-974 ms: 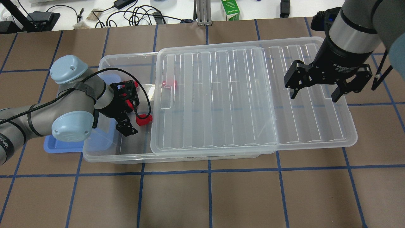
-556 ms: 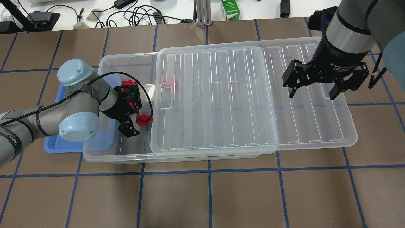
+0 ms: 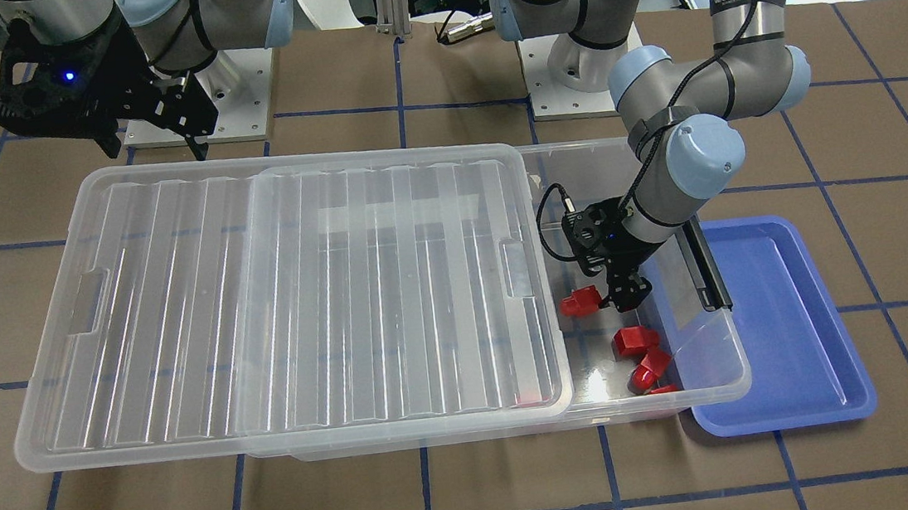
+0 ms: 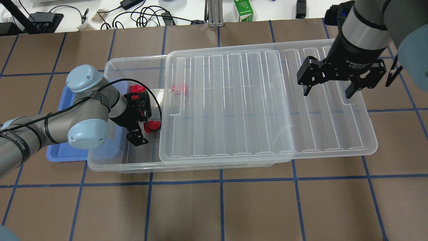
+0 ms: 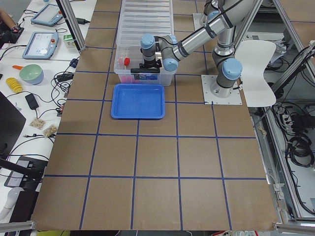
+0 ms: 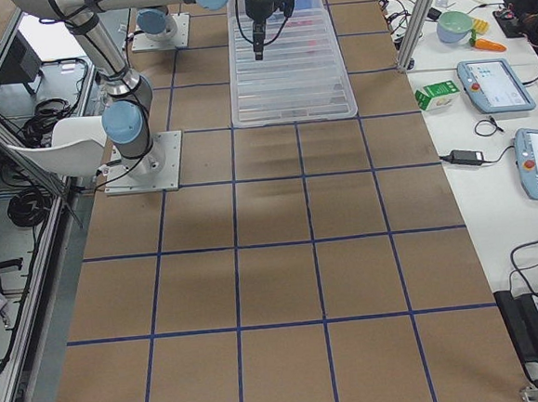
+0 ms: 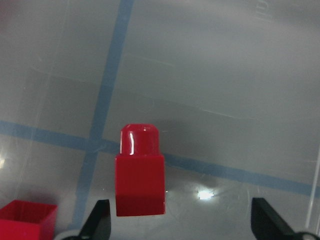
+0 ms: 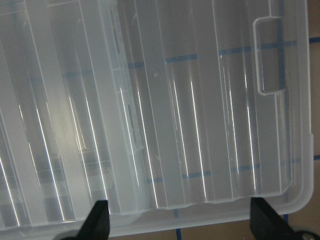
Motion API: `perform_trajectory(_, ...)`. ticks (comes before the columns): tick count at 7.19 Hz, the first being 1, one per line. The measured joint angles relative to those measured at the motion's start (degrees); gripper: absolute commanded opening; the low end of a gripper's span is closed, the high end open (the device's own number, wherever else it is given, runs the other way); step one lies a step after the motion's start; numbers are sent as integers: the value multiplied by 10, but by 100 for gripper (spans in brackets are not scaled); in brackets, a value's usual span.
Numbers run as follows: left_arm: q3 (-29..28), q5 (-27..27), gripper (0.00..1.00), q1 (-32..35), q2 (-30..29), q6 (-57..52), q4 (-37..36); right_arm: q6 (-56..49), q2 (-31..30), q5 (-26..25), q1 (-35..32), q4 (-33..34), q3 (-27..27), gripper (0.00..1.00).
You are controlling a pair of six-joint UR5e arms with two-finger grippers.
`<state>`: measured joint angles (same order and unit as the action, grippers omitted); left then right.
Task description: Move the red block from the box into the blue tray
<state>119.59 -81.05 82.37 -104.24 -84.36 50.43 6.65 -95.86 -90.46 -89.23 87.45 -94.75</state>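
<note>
My left gripper [image 4: 142,122] is open and low inside the uncovered end of the clear box [image 4: 110,67]. A red block [image 7: 141,175] stands on the box floor between its fingertips [image 7: 97,220], closer to one of them; it also shows in the overhead view [image 4: 152,125] and the front view [image 3: 579,301]. More red blocks [image 3: 636,342] lie near the box's corner, and one [image 4: 179,88] shows under the lid. The blue tray [image 3: 769,325] lies outside the box's end, empty. My right gripper [image 4: 331,88] is open and empty above the ribbed lid [image 4: 234,100].
The lid is slid sideways and overhangs the box's far end [image 3: 59,393]. A black latch [image 3: 709,264] sits on the box end next to the tray. A green carton [image 4: 243,10] and cables lie beyond the table's far edge.
My left arm has shifted slightly further over the box while its gripper stays by the red block. My right gripper has moved a little toward the table's far edge.
</note>
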Motion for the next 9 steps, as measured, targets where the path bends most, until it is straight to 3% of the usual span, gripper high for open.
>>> perform_trajectory(3,0,1,100,2,-14,-1,-28,1,1,-2,-1,6,-5,100)
perform_trajectory(7,2,4,69,12,-23,-4,-67,0,1,-6,-1,3,-7,100)
perform_trajectory(8,2,4,53,13,-26,-14,-73,1,1,-6,-1,2,-7,100)
perform_trajectory(9,2,4,27,13,-30,-26,-81,1,0,-6,-1,0,-7,100)
